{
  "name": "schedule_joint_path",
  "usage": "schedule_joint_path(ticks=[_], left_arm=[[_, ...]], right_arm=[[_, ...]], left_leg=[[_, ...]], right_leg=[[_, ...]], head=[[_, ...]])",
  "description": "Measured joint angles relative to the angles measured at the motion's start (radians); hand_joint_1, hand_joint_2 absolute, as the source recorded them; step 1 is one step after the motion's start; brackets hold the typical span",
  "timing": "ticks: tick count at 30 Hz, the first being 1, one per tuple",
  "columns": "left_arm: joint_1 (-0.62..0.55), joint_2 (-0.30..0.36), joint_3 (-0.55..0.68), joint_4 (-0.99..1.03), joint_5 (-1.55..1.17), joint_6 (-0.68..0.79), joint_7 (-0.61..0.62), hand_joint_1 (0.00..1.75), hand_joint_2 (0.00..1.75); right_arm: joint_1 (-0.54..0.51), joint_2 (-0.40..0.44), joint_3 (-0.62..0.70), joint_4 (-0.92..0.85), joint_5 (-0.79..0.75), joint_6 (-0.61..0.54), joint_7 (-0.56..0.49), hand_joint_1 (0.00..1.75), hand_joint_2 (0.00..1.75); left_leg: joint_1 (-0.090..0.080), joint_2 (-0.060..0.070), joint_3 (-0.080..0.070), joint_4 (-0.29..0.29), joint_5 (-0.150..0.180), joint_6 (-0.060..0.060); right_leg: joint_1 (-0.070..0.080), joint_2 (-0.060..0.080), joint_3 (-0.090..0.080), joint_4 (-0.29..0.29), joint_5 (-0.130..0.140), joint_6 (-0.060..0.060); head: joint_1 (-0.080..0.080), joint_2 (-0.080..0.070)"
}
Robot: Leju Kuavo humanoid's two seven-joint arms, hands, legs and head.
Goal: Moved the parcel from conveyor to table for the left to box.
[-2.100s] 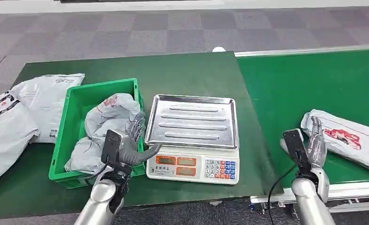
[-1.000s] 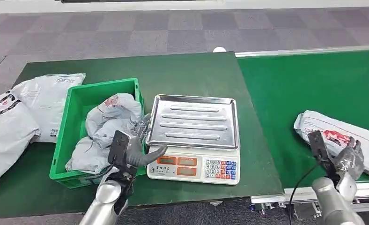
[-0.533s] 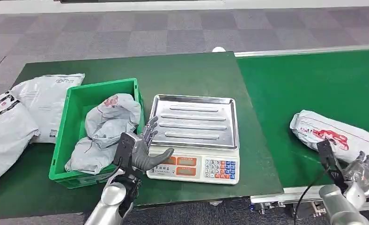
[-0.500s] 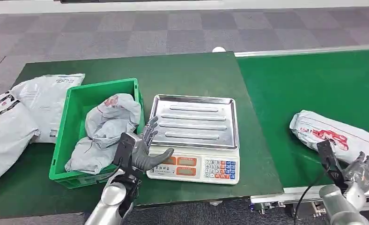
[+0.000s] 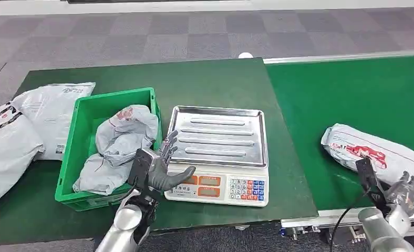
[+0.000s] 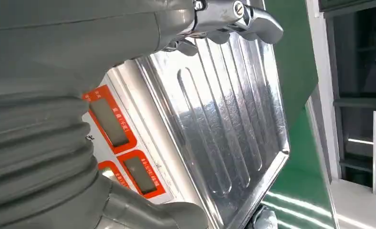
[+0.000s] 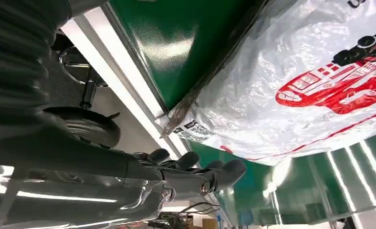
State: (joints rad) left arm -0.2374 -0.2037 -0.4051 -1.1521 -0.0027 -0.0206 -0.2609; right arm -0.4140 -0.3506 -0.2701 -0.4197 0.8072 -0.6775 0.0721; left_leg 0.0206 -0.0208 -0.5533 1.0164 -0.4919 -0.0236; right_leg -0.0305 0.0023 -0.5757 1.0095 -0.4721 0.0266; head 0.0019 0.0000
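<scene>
Nearest the camera, at about seven o'clock in the head view, the left hand hovered with its fingers spread and thumb out, holding nothing, just above the near left corner of the scale. The left wrist view showed its fingertips over the ribbed steel weighing pan, with the scale's orange-framed displays below the thumb. At about five o'clock the right hand was at the near edge of the conveyor, fingers loosely curled and apart with nothing in them, beside the near edge of the parcel; whether it touched the parcel could not be told. In the right wrist view the fingers lay apart from the parcel's corner, which overhung the conveyor's white rim.

At about nine o'clock, a green crate stood on the dark green surface, just beside the scale. It held crumpled grey bags, the far one with a red print. Further toward nine o'clock, two flat grey mailers lay on the surface outside the crate, overlapping.

The parcel was on the conveyor at about four o'clock: a glossy grey-white plastic mailer, wrinkled, lying flat and slanted, with a red printed design and a small black-and-white label near its corner. A small white object sat at twelve o'clock, at the far edge of the surface.
</scene>
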Motion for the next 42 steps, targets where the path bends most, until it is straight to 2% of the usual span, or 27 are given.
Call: schedule_joint_path(ticks=[6,9,12,15,37,42], left_arm=[[0.000,0.000,0.000,0.000,0.000,0.000,0.000,0.00,1.75],[0.001,0.000,-0.001,-0.005,0.000,-0.011,-0.027,0.00,1.75],[0.001,-0.001,-0.009,-0.028,0.000,-0.018,-0.017,0.00,1.75],[0.003,-0.001,-0.014,-0.037,0.000,-0.018,-0.010,0.00,1.75],[0.001,-0.001,-0.025,-0.037,-0.002,-0.019,-0.006,0.00,1.75],[-0.006,-0.001,-0.026,-0.037,-0.006,-0.019,-0.006,0.00,1.75]], right_arm=[[-0.001,0.000,0.000,0.003,0.000,0.000,0.000,0.00,1.75],[-0.012,0.008,0.002,0.000,0.030,0.000,-0.086,0.00,1.75],[-0.045,0.036,0.016,-0.024,0.087,0.010,-0.031,0.00,1.75],[-0.056,0.051,0.023,-0.044,0.093,0.022,-0.022,0.00,1.75],[-0.062,0.084,0.028,-0.084,0.093,0.042,-0.045,0.00,1.75],[-0.072,0.101,0.029,-0.079,0.112,0.073,-0.008,0.00,1.75]], left_leg=[[0.000,0.000,0.000,0.000,0.000,0.000],[0.000,0.000,-0.009,0.000,0.000,0.000],[0.000,0.003,0.001,-0.001,0.000,0.000],[0.000,-0.002,0.000,0.000,0.002,0.000],[0.000,-0.002,0.000,0.000,0.002,0.000],[0.000,-0.002,0.000,0.000,0.002,0.000]], right_leg=[[0.000,0.000,0.000,0.000,0.000,0.000],[0.000,0.000,0.001,0.000,0.000,0.000],[0.000,0.002,0.000,0.000,0.000,0.000],[0.000,-0.003,0.001,0.000,0.000,0.000],[0.000,-0.003,0.001,0.000,0.000,0.000],[0.000,-0.003,0.001,0.000,0.000,0.000]], head=[[0.000,0.000],[0.000,0.000],[0.000,0.000],[0.000,0.000],[0.000,0.000],[0.000,0.000]])
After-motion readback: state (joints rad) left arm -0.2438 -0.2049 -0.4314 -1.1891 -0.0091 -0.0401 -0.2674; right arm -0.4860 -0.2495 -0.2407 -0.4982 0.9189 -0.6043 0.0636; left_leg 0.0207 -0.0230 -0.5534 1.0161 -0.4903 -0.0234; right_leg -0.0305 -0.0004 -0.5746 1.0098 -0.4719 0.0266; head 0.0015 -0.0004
